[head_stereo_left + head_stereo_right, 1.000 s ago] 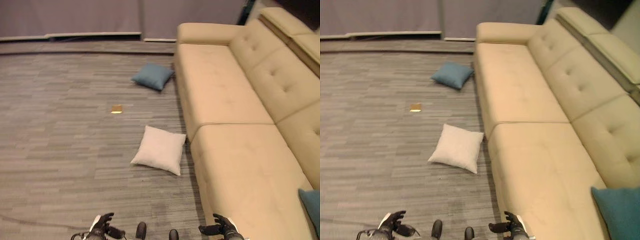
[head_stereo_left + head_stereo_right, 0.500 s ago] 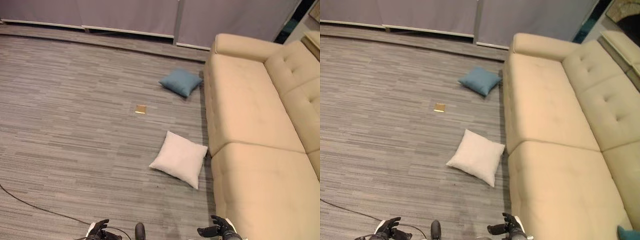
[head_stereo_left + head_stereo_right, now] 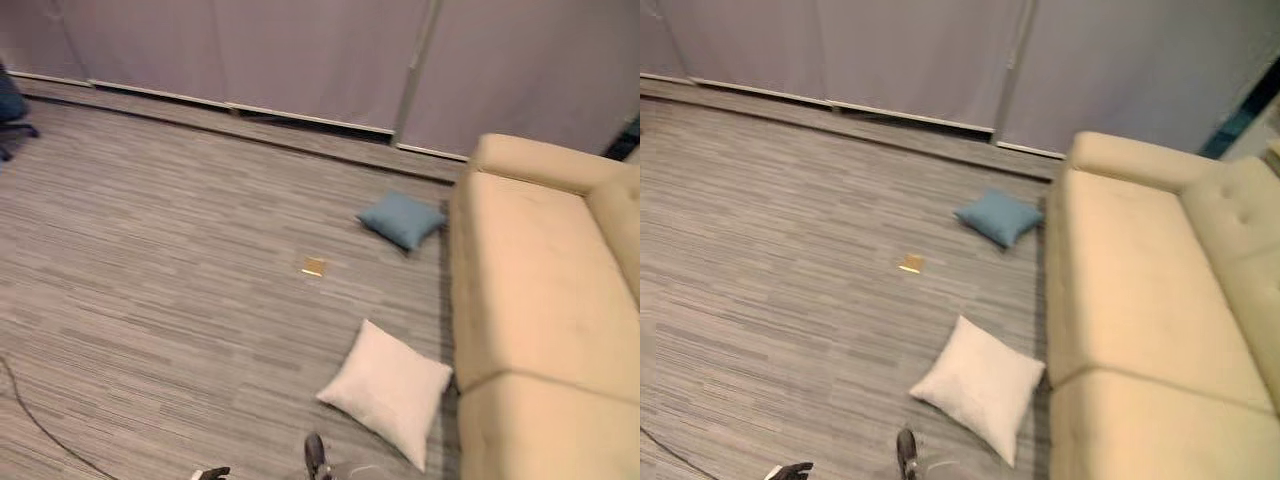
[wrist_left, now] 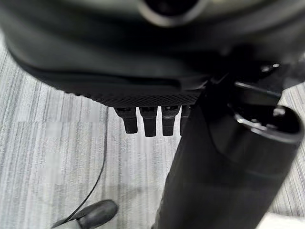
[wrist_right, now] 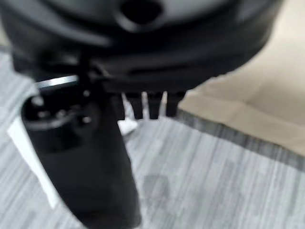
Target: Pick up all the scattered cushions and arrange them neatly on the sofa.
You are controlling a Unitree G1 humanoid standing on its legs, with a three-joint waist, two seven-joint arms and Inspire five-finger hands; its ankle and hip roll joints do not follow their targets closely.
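Over the floor | left hand (image 4: pixel 143 71) fingers straight, empty | right hand (image 5: pixel 143 67) fingers straight, empty

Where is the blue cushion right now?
In the left eye view the blue cushion lies on the floor by the sofa's far end, near the wall, beyond the white cushion and the small gold square.
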